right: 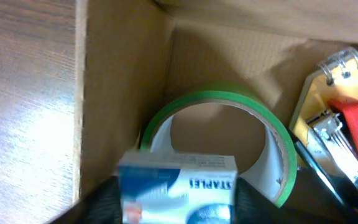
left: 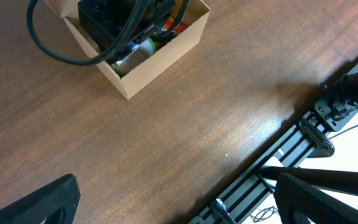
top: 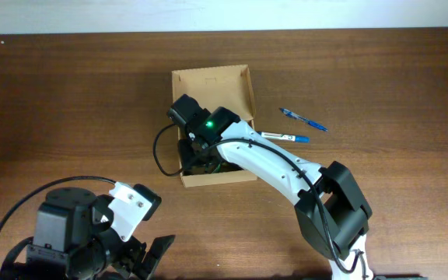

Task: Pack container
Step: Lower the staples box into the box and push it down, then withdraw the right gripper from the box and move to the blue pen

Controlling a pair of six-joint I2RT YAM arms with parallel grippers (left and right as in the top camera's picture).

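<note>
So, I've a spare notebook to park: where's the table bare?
Bare wood left of the container, and right of the two pens. Crowded inside the container: tape roll, stapler, right end effector holding staples box.

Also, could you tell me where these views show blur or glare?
Overhead: sharp, evenly lit, container clear. Left wrist: table sharp, with a pale sheen. Right wrist: staples box blurred close to the lens, tape roll soft, glare on the table at left.

Robotics lab bench
Wood-grain counter (top: 68, 85), white robot arm (top: 271, 159), black mounting rail (left: 272, 158), loose pens (top: 303, 119), a box of staples (right: 178, 183).
</note>
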